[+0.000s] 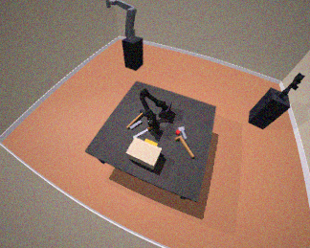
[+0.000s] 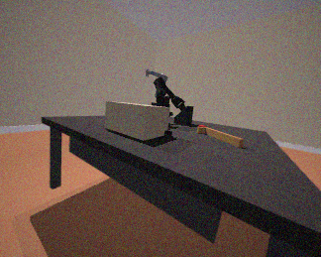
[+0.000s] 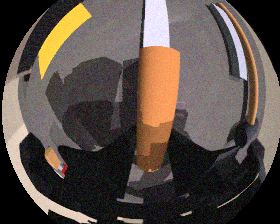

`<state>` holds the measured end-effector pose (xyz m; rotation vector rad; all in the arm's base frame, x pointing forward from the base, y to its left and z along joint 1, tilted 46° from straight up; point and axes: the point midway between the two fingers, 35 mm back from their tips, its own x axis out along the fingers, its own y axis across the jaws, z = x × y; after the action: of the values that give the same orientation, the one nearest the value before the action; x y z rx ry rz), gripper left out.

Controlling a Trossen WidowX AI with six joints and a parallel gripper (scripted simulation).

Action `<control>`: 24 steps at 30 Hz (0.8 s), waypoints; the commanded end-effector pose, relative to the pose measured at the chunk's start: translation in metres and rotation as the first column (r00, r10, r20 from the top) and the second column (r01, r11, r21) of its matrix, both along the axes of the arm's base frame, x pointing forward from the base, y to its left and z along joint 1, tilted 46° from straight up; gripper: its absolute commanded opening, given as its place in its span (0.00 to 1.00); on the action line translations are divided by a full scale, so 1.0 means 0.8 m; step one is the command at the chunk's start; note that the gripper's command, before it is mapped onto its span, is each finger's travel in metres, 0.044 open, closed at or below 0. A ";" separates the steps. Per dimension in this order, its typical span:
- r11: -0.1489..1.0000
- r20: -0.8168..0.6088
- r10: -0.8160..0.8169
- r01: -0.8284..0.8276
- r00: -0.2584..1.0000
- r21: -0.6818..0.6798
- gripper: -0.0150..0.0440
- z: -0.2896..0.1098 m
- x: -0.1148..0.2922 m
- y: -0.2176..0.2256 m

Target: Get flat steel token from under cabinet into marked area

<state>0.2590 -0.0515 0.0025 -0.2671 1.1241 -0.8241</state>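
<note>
My gripper (image 1: 155,131) (image 3: 151,130) is low over the table, just behind the beige cabinet (image 1: 143,153) (image 2: 135,119). It is shut on the orange handle of a tool (image 3: 156,97) with a flat silver blade (image 3: 156,18) (image 1: 142,134). The blade points away from the wrist and lies close to the table near the cabinet's side. A yellow marked strip (image 1: 154,145) (image 3: 63,37) lies along the cabinet's back. The steel token shows in no view. In the exterior view the cabinet hides the fingers.
A second wooden-handled tool (image 1: 135,121) (image 3: 240,47) lies on the dark table (image 1: 190,173) left of the arm. A wooden-handled hammer (image 1: 186,146) (image 2: 224,137) with a red part (image 1: 178,132) lies to the right. Two black pedestals stand on the floor.
</note>
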 end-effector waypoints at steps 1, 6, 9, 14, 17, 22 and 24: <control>1.000 0.002 0.004 -0.004 1.000 -0.001 0.25 -0.003 0.004 0.006; 1.000 0.003 0.003 -0.003 1.000 0.000 0.25 -0.007 0.005 0.010; 1.000 0.003 0.003 -0.003 1.000 0.000 0.25 -0.009 0.006 0.012; 1.000 0.004 0.003 -0.003 1.000 0.000 0.25 -0.013 0.007 0.017; 1.000 0.004 0.002 -0.002 1.000 0.001 0.25 -0.015 0.008 0.019; 1.000 0.004 0.002 -0.002 1.000 0.001 0.25 -0.019 0.010 0.023; 1.000 0.005 0.002 -0.002 1.000 0.001 0.25 -0.021 0.010 0.025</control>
<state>0.2642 -0.0358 -0.0120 -0.2636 1.1219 -0.8270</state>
